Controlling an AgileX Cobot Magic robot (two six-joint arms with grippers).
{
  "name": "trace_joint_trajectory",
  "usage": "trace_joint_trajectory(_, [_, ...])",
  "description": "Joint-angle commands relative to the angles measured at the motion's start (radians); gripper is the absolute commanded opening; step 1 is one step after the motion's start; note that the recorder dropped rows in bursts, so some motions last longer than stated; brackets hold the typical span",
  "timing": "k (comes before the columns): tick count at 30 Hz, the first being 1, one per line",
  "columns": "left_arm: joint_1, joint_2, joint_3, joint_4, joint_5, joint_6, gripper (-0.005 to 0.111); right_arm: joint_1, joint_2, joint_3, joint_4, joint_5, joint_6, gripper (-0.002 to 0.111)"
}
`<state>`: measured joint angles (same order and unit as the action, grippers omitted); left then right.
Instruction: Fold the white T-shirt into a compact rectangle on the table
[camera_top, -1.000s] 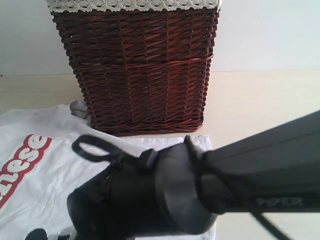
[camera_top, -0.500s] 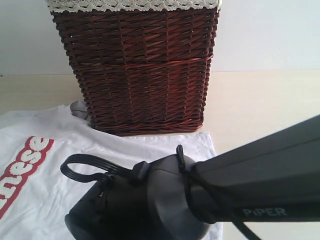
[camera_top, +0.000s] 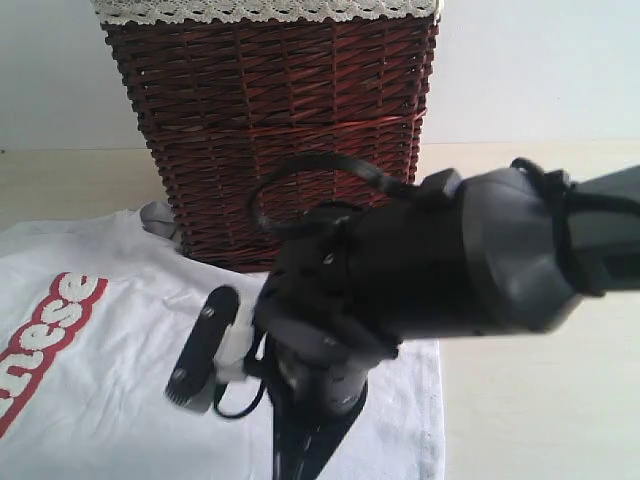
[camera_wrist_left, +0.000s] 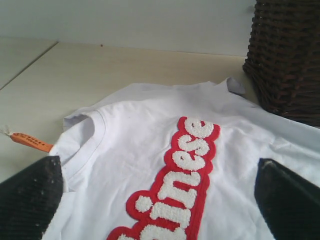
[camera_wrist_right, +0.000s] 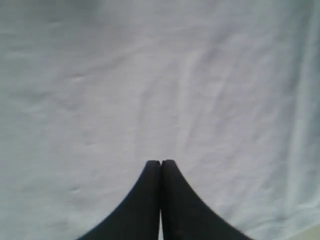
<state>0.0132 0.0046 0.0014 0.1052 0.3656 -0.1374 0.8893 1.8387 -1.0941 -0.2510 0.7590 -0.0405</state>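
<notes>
**While Spread on the Table (camera_top: 520, 200), Gripped by Neither Arm: the White T-shirt (camera_top: 90, 390)**

As seen from the exterior view, lying flat and print-up on the pale tabletop, directly in front of the brown wicker basket (camera_top: 280, 130), far edge reaching the basket's foot. Above the right-hand part of the cloth, near its right edge: the right gripper (camera_top: 295, 462), pointing straight down, jaws pressed tip to tip. In the right wrist view, only plain white, lightly creased fabric under the closed fingers (camera_wrist_right: 150, 200). Impossible to tell whether touching the cloth or just clear of it.

Over the printed chest: the left gripper (camera_wrist_left: 159, 161), spread wide, holding nothing, one black finger to either side of the red patch (camera_wrist_left: 175, 185) with its fuzzy white letters. Chest of the shirt directly between the two fingers. Next to the patch, the crew-neck collar (camera_wrist_left: 85, 145), and beside that a small orange tag (camera_wrist_left: 30, 141) lying out on bare table. Not resting on the fabric but above it.
</notes>
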Motion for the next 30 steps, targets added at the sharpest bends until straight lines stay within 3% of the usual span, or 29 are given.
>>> trace_joint_trajectory(1, [-0.006, -0.005, -0.001, -0.005, -0.012, 0.003, 0.105, -0.107, -0.007, 0.018, -0.042, -0.19, 0.041, 0.0])
trace_joint_trajectory(5, [-0.006, -0.005, -0.001, -0.005, -0.012, 0.003, 0.105, -0.139, -0.001, 0.016, -0.106, -0.438, 0.05, 0.0])
trace_joint_trajectory(8, [-0.006, -0.005, -0.001, -0.005, -0.012, 0.003, 0.105, -0.168, 0.036, -0.036, -0.121, -0.51, 0.063, 0.0])
trace_joint_trajectory(13, [-0.006, -0.005, -0.001, -0.005, -0.012, 0.003, 0.105, -0.197, 0.1, -0.151, -0.106, -0.339, 0.093, 0.0])
trace_joint_trajectory(16, [-0.006, -0.005, -0.001, -0.005, -0.012, 0.003, 0.105, -0.185, 0.059, -0.101, -0.104, -0.249, 0.048, 0.0])
trace_joint_trajectory(22, [-0.006, -0.005, -0.001, -0.005, -0.012, 0.003, 0.105, -0.227, -0.015, 0.113, -0.111, -0.37, 0.118, 0.0])
trace_joint_trajectory(30, [-0.006, -0.005, -0.001, -0.005, -0.012, 0.005, 0.105, -0.238, 0.135, 0.119, -0.155, -0.366, 0.166, 0.0])
